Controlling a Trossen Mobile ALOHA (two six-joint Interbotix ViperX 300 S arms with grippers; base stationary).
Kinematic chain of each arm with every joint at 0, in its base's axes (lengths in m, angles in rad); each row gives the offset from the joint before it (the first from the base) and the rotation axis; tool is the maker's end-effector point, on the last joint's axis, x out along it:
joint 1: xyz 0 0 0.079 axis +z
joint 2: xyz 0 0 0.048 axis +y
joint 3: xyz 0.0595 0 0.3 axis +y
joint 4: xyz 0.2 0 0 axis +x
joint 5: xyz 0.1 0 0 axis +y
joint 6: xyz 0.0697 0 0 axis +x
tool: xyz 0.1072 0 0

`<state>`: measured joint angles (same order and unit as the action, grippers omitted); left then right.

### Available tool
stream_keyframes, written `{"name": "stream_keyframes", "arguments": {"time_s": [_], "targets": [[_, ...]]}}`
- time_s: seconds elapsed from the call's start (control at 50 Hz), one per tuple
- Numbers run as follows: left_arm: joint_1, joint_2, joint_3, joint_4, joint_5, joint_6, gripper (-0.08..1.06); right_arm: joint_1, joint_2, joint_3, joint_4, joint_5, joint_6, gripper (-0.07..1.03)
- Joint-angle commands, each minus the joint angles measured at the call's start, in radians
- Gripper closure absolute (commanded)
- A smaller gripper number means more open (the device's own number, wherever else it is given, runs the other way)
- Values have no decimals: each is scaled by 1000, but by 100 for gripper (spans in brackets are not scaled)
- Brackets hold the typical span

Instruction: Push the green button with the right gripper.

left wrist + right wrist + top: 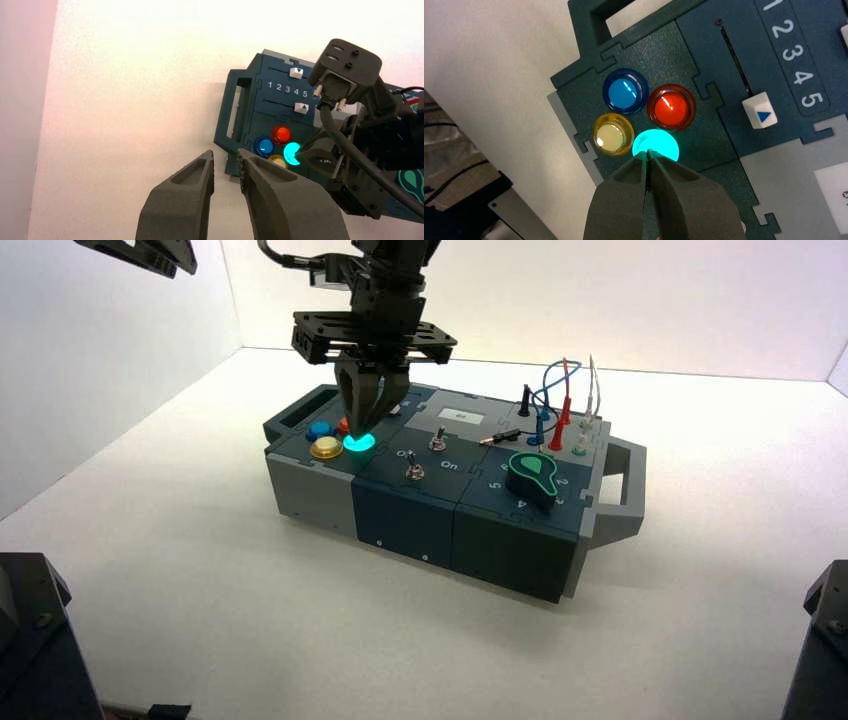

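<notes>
The green button (656, 144) glows bright teal in the cluster of round buttons at the box's left end, beside the yellow (612, 134), blue (625, 91) and red (671, 106) buttons. My right gripper (647, 153) is shut, its two tips together and resting on the green button's edge. In the high view the right gripper (360, 426) stands straight over the lit green button (359, 443). The left wrist view shows the glowing green button (292, 153) partly behind the right arm. My left gripper (226, 159) is open, held high off to the box's left.
The box (430, 502) carries two sliders with white caps (759, 111), two toggle switches (415, 472), a large green dial knob (535, 473) and red, blue and white plugged wires (556, 405) at its right end. White table all round.
</notes>
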<state>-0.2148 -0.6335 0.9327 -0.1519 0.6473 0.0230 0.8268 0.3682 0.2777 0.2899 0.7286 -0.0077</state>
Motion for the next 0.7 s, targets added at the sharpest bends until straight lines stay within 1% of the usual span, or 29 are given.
{"name": "stream_keyframes", "arguments": {"time_s": [0.02,0.38,0.7], "targets": [[8,-6,-15,2,-3,8,69,6,-17,-21,3,-2,2,99],[8,-9,-15,2,-2,11,69,6,-20,-25,3,0,5,99],[8,-8,-12,2,-2,11,69,6,-15,-29,2,-2,2,99]]}}
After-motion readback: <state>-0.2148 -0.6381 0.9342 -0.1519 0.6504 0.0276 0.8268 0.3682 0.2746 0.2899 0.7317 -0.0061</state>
